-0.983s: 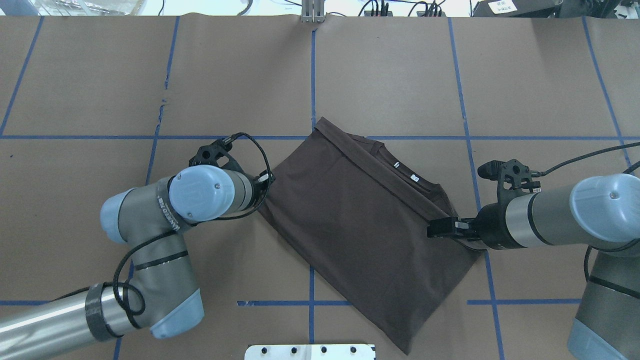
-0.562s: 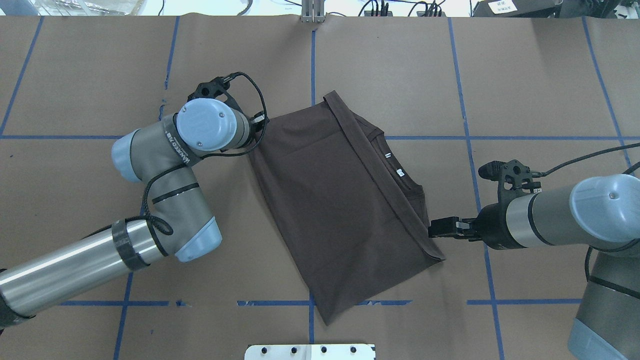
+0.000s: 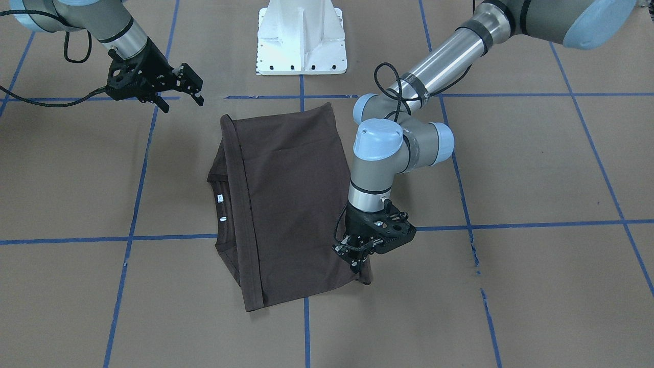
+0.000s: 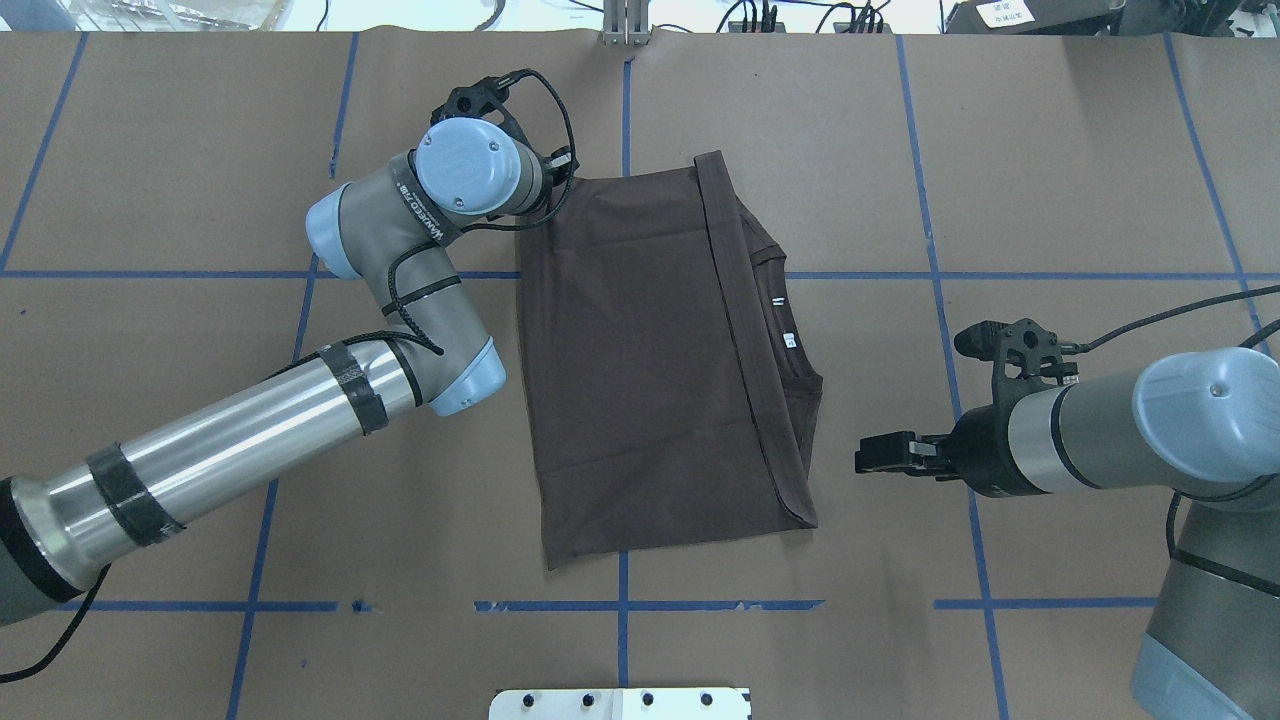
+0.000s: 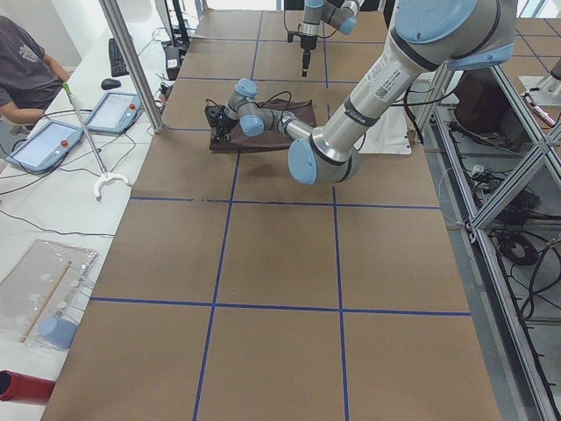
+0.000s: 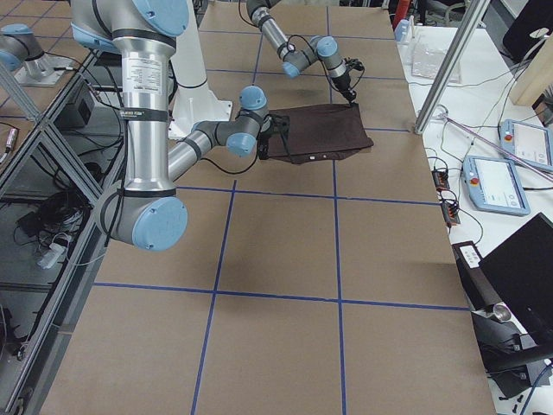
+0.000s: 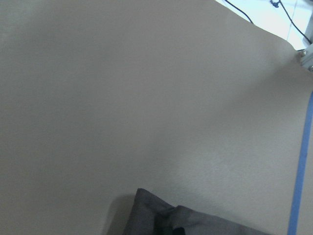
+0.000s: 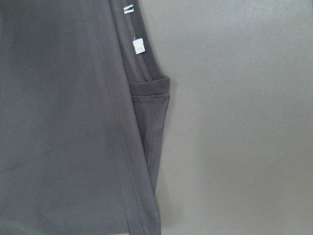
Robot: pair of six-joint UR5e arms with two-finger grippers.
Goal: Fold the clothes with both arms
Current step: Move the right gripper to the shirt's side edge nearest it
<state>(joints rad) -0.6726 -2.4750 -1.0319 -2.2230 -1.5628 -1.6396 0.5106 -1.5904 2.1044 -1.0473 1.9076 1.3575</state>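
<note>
The dark brown T-shirt lies folded in a rough rectangle at the table's middle, with its collar and white labels on the right side. My left gripper is shut on the shirt's far left corner and holds it just off the table. In the overhead view the wrist hides its fingers. The left wrist view shows only that corner. My right gripper is open and empty, a short gap to the right of the shirt's near right corner. The right wrist view shows the collar edge.
The white base pedestal stands at the near edge. Blue tape lines cross the brown table cover. Cables and a bracket sit at the far edge. An operator sits past that edge with tablets.
My left gripper has pulled the shirt's corner toward the far edge, which turned the shirt square to the table. My right gripper has stayed open and in place.
</note>
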